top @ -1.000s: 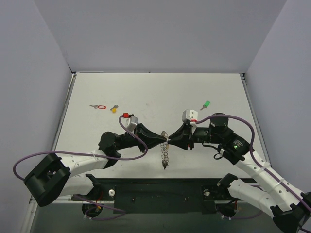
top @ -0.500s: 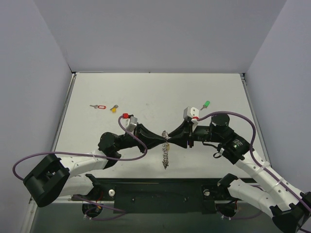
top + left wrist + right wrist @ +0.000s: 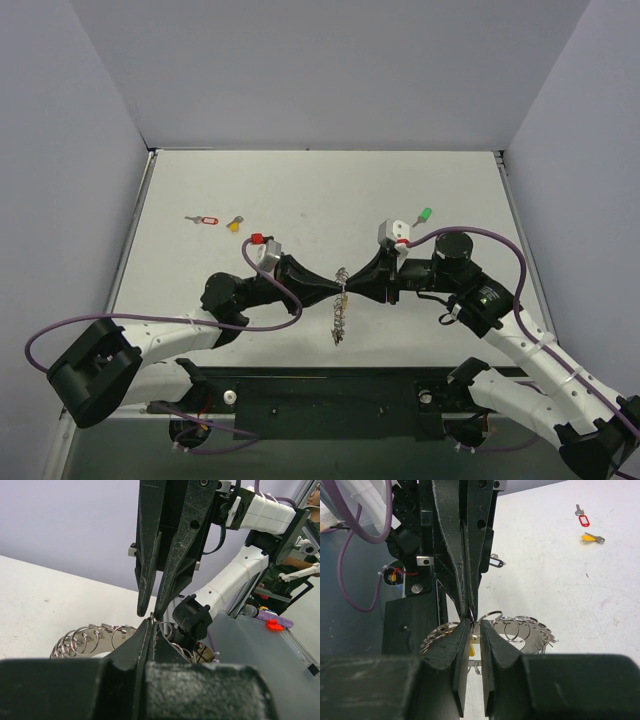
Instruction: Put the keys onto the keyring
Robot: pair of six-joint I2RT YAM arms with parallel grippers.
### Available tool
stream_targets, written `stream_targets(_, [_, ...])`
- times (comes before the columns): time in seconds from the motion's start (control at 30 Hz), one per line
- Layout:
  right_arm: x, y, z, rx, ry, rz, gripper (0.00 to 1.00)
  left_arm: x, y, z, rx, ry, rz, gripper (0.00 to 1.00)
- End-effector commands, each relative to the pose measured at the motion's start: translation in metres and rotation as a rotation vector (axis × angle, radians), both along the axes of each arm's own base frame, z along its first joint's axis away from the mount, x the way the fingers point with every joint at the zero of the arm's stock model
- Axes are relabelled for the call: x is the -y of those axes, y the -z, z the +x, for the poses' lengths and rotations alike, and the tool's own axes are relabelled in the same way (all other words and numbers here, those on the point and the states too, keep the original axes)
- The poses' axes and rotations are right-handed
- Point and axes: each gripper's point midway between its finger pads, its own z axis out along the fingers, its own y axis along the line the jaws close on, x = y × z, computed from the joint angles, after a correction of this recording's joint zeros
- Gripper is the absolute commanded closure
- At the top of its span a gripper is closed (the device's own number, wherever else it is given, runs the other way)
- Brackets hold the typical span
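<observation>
The keyring [image 3: 340,312], a floppy chain of small silver rings, hangs between the two gripper tips above the table. It also shows in the left wrist view [image 3: 95,637] and in the right wrist view [image 3: 520,627]. My left gripper [image 3: 338,290] is shut on one ring at its top. My right gripper [image 3: 352,289] meets it tip to tip, jaws a narrow gap apart around that ring. A small yellow piece [image 3: 470,648] shows in that gap. A red-tagged key [image 3: 204,220], a yellow key [image 3: 235,224] and a green key [image 3: 423,215] lie on the table.
The white table [image 3: 320,190] is walled in by grey panels at the left, back and right. The keys lie far from both grippers, two at the far left and one at the far right. The black base bar [image 3: 330,400] runs along the near edge.
Both grippers, still tip to tip, have risen very slightly. The hanging keyring has risen with them and kept about the same length.
</observation>
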Motion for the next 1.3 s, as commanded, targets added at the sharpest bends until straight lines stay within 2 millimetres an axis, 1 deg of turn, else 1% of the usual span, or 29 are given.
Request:
stream_targets(0.0, [-0.004,-0.005,-0.007,0.024,-0.05,0.025,0.9,-0.031,-0.084,-0.029,0.293,-0.009,-0.313,1.0])
stream_targets(0.13, [-0.006,0.001,-0.008,0.02,-0.056,0.008,0.9,-0.031,-0.084,-0.028,0.292,-0.014,-0.314,1.0])
stream_targets(0.43, [-0.01,0.004,-0.011,0.013,-0.072,0.009,0.93,-0.031,-0.083,-0.027,0.289,-0.02,-0.312,1.0])
stream_targets(0.53, [-0.012,0.002,-0.01,0.016,-0.074,0.018,0.95,-0.031,-0.082,-0.027,0.287,-0.02,-0.309,1.0])
stream_targets(0.67, [-0.015,-0.004,-0.011,0.026,-0.084,0.041,1.0,-0.031,-0.081,-0.027,0.282,-0.021,-0.31,1.0])
stream_targets(0.87, [-0.02,-0.012,-0.02,0.046,-0.144,0.07,1.0,-0.031,-0.078,-0.026,0.272,-0.022,-0.303,1.0])
stream_targets(0.97, [-0.019,-0.01,-0.021,0.033,-0.154,0.055,1.0,-0.031,-0.075,-0.025,0.265,-0.026,-0.298,1.0])
stream_targets(1.03, [-0.017,-0.007,-0.016,0.02,-0.113,0.037,1.0,-0.031,-0.073,-0.025,0.263,-0.025,-0.295,1.0])
stream_targets(1.07, [-0.017,-0.006,-0.012,0.016,-0.087,0.031,0.94,-0.032,-0.071,-0.025,0.26,-0.027,-0.292,1.0])
stream_targets(1.1, [-0.015,-0.004,-0.011,0.007,-0.077,0.023,0.83,-0.032,-0.071,-0.026,0.261,-0.028,-0.293,1.0])
stream_targets(1.13, [-0.014,-0.003,-0.009,0.004,-0.071,0.017,0.77,-0.032,-0.071,-0.026,0.262,-0.028,-0.293,1.0])
stream_targets(1.2, [-0.013,-0.004,-0.009,0.013,-0.071,0.011,0.73,-0.033,-0.069,-0.027,0.263,-0.03,-0.29,1.0])
stream_targets(1.27, [-0.013,-0.004,-0.01,0.02,-0.08,0.009,0.73,-0.033,-0.069,-0.026,0.265,-0.033,-0.291,1.0])
